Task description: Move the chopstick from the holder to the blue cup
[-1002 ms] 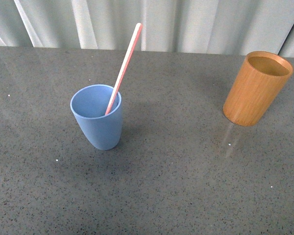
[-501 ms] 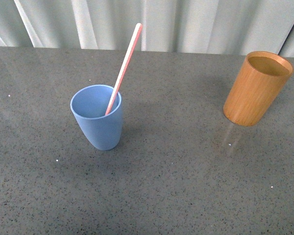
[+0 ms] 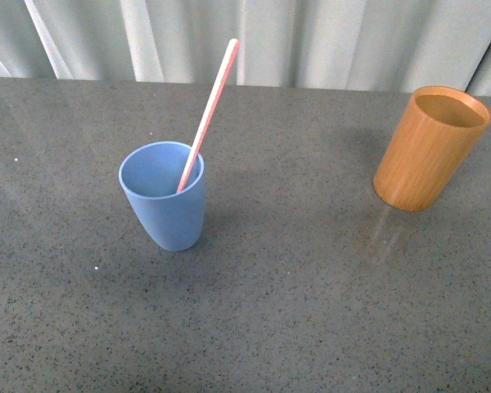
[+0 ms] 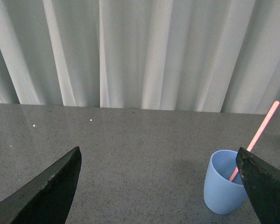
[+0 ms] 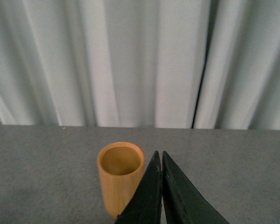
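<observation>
Near tabletop: the grey speckled table [image 3: 295, 327] runs bare from the front edge of the front view up to the two vessels.
Blue cup: the blue cup [image 3: 165, 205] stands upright, left of centre, with bare surface on every side.
Chopstick: the chopstick [image 3: 209, 110] stands inside the blue cup, lower end down in it, leaning on the rim's right side with its pale tip tilted up and to the right, well above the cup.
Holder: the holder [image 3: 430, 149] stands upright to the far right, well apart from the blue cup, close to the right edge of the front view; no stick shows in its open mouth.
Gap between vessels: a wide bare stretch of table.
Left gripper: the left gripper [image 4: 163, 186] is released, its dark fingers spread wide with nothing between them; the blue cup sits beyond one finger.
Right gripper: the right gripper [image 5: 161, 186] is clenched, fingers pressed together on nothing, the holder just beyond them.
Far edge: the table's back edge meets a pale pleated curtain [image 3: 327, 41].
</observation>
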Action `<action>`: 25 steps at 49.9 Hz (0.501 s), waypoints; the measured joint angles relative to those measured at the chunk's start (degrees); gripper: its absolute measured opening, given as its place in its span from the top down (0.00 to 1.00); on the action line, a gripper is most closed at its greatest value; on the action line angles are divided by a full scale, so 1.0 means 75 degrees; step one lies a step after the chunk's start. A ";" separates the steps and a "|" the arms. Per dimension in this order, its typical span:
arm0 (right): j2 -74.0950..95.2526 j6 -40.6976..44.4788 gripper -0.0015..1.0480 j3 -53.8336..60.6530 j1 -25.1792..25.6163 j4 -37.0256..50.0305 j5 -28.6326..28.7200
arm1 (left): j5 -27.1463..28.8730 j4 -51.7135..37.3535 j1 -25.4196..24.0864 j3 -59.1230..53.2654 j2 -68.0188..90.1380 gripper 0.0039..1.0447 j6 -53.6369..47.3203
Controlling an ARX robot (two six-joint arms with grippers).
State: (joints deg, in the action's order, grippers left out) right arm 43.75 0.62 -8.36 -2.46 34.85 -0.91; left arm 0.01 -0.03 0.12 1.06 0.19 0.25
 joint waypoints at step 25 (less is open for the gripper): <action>-0.2162 -0.0003 0.99 0.0833 0.0309 -0.1303 0.0114 | 0.0000 0.0000 0.0000 0.0000 -0.0003 0.06 0.0000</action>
State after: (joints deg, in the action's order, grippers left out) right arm 27.53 0.60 -2.11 -0.14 25.08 -0.05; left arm 0.01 -0.03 0.12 1.06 0.16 0.25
